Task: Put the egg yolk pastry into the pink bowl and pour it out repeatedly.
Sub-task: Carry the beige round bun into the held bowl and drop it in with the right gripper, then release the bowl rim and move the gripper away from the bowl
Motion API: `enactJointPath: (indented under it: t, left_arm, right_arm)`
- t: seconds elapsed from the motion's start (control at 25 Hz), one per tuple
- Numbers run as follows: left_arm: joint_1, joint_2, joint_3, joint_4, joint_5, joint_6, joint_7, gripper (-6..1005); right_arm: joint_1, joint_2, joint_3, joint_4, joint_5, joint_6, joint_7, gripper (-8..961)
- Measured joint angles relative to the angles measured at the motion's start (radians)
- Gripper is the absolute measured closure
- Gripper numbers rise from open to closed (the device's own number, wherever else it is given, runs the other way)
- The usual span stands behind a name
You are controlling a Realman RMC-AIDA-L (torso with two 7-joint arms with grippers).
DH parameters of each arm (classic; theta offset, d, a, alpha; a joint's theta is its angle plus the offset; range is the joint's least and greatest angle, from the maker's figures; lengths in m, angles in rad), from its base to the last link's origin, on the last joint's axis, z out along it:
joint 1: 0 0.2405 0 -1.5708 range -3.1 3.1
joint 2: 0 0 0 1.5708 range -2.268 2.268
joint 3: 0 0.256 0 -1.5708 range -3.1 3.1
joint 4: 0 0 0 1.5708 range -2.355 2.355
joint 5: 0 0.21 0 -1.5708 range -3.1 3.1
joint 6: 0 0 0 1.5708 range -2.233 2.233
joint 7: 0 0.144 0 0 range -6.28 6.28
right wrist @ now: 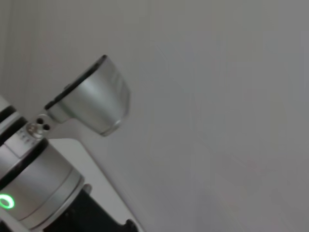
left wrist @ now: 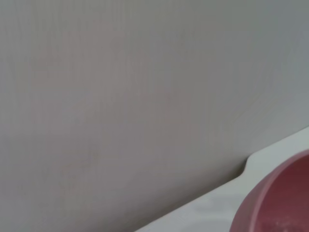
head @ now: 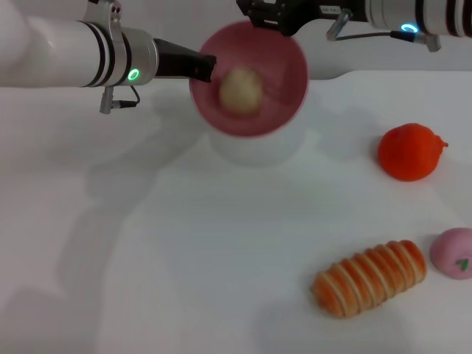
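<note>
In the head view the pink bowl (head: 284,70) hangs above the white table, tilted with its opening facing me. The egg yolk pastry (head: 241,88), a pale beige ball, rests inside against the lower wall. My left gripper (head: 205,68) reaches in from the left and is shut on the bowl's left rim. My right gripper (head: 274,18) hovers just behind the bowl's far rim at the top of the view. The left wrist view shows only a slice of the pink bowl (left wrist: 282,203) against a grey wall.
To the right on the white table (head: 147,258) sit an orange-red round fruit (head: 409,151), a striped orange-and-cream bread roll (head: 370,278) and a pink bun (head: 453,252) with a green mark. The right wrist view shows the left arm's wrist (right wrist: 34,193).
</note>
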Motion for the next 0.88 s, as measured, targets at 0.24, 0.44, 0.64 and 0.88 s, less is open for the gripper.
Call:
enactJointPath:
  t: [0.24,0.44,0.64,0.88]
  left_arm:
    - [-0.008,0.005,-0.009,0.004,0.005,0.068,0.001,871]
    - [-0.043,0.012,-0.047,0.008,0.047,0.212,0.003,870]
    - [-0.069,0.012,-0.125,0.012,0.110,0.341,0.004,870]
    - [-0.075,0.030,-0.155,0.016,0.119,0.469,-0.010,869]
  right_arm:
    - [-0.085,0.007,-0.004,-0.059,0.101,0.123,-0.049,398]
    - [-0.217,0.001,0.070,-0.062,0.628,0.145,-0.389,398]
    - [-0.308,0.000,0.158,0.170,1.360,-0.200,-1.036,398]
    - [-0.320,0.000,0.210,0.522,1.792,-0.570,-1.397,398]
